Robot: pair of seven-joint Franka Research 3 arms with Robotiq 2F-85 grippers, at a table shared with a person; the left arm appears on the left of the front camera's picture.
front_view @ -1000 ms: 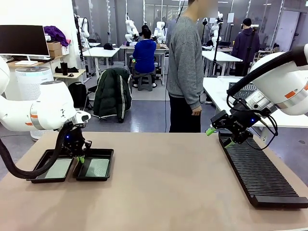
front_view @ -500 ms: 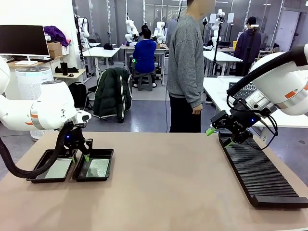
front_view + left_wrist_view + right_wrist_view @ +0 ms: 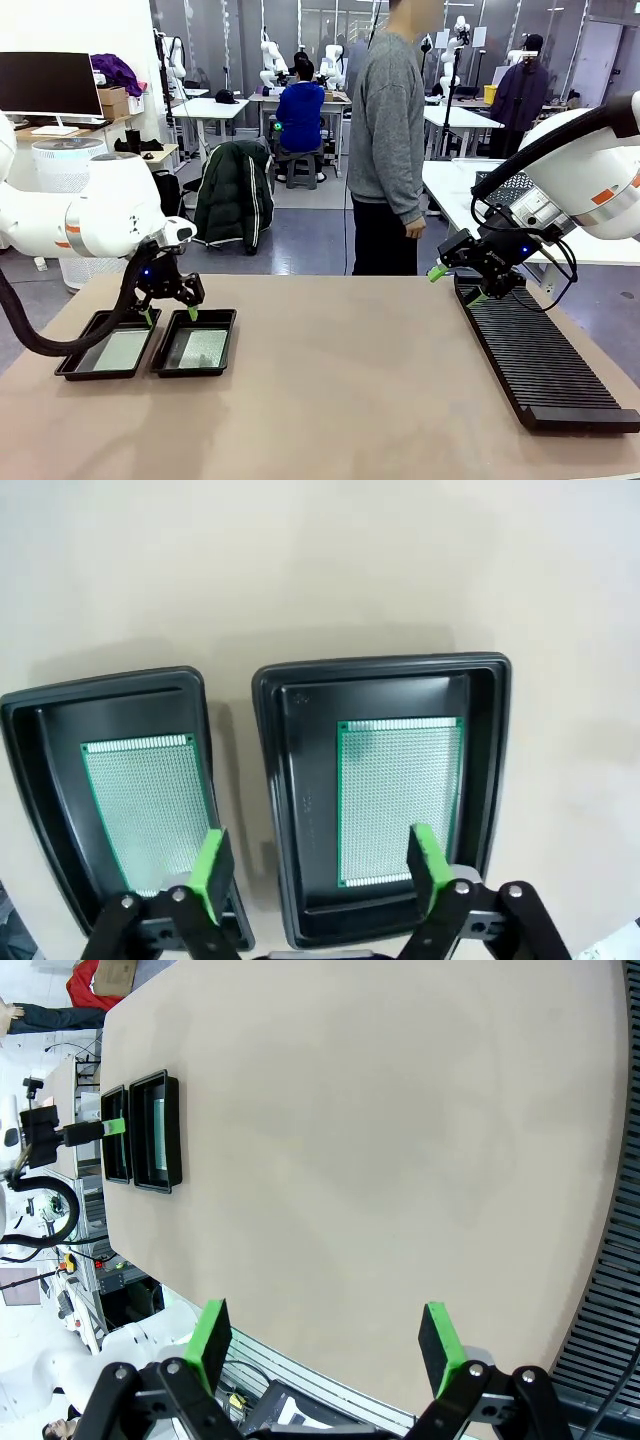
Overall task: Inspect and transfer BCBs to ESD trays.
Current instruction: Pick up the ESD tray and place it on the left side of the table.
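Note:
Two black ESD trays sit side by side at the table's left: the left tray (image 3: 72, 367) (image 3: 40, 740) and the right tray (image 3: 222, 318) (image 3: 380, 670). A green BCB lies flat in each: one (image 3: 117, 350) (image 3: 140, 800) in the left tray, the other (image 3: 195, 347) (image 3: 395, 790) in the right tray. My left gripper (image 3: 169, 314) (image 3: 316, 866) hovers open just above the trays' far rims, holding nothing. At the far right my right gripper (image 3: 455, 282) (image 3: 323, 1342) hangs open and empty over the far end of the rack.
A long black ribbed rack (image 3: 545, 360) (image 3: 615, 1300) lies along the table's right side. A person in a grey sweater (image 3: 385, 130) stands at the far edge, hands down. The bare tan tabletop (image 3: 350, 380) spreads between trays and rack.
My left gripper has opened, let go of the BCB in the right tray, and lifted up from the tray. The right arm has not moved.

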